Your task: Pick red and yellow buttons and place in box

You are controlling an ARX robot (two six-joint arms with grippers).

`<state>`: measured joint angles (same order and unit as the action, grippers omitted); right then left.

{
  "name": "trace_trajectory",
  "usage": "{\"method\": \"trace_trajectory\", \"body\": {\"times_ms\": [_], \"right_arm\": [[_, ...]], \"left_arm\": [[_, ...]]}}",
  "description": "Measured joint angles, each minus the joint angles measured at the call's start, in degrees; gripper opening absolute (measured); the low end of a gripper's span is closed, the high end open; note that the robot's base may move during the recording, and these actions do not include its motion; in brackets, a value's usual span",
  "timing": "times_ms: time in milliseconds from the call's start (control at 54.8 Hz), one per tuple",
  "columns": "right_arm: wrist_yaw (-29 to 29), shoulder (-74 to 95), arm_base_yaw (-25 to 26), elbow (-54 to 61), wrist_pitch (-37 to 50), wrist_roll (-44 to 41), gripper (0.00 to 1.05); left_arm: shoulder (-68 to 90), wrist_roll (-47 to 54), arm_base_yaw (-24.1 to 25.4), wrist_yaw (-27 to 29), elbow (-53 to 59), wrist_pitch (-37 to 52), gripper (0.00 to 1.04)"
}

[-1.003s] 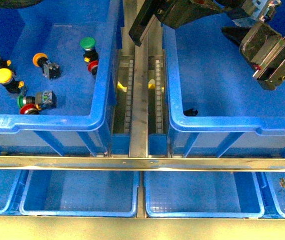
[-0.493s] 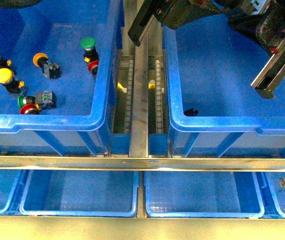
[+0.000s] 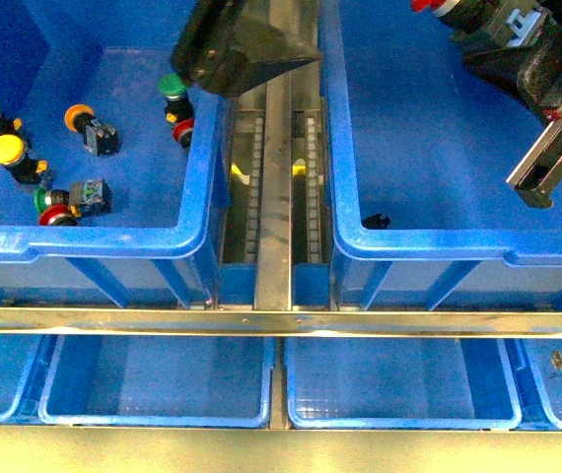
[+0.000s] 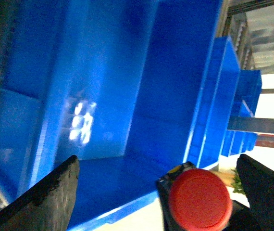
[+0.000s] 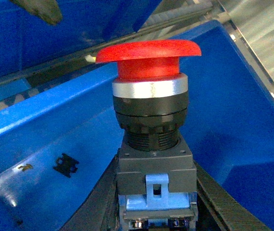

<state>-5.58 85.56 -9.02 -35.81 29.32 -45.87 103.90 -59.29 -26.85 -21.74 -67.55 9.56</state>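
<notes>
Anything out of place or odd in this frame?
One thing: a small black fragment lies on the floor of the right box, near its front wall. It looks like a loose scrap, not a button.

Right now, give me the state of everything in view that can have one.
right tool: shut on the red button, over the box
left tool: open, gripping nothing
box: no buttons visible inside, only a small black bit
left bin: several loose buttons lying inside

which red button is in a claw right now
The red button clamped in the right claw over the right-hand box; the two other red ones lie in the left bin.
</notes>
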Motion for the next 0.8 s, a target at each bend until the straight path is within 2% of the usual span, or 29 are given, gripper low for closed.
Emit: {"method": "trace_trajectory", "body": {"times_ms": [420, 584, 803], "right_arm": [[0.2, 0.0, 1.6, 0.6, -0.2, 0.0, 0.27], [0.2, -1.6, 2.9, 1.6, -1.7, 1.8, 0.27], [-0.3, -7.7, 4.0, 3.7, -4.9, 5.2, 0.27]], "left_arm": [[-11.8, 9.8, 8.6, 3.8, 12.7, -5.5, 0.97], [-23.8, 22.8, 16.6, 9.5, 22.4, -8.7, 0.97], [-33.5, 33.3, 26.9, 11.8, 30.2, -11.3, 0.97]]}}
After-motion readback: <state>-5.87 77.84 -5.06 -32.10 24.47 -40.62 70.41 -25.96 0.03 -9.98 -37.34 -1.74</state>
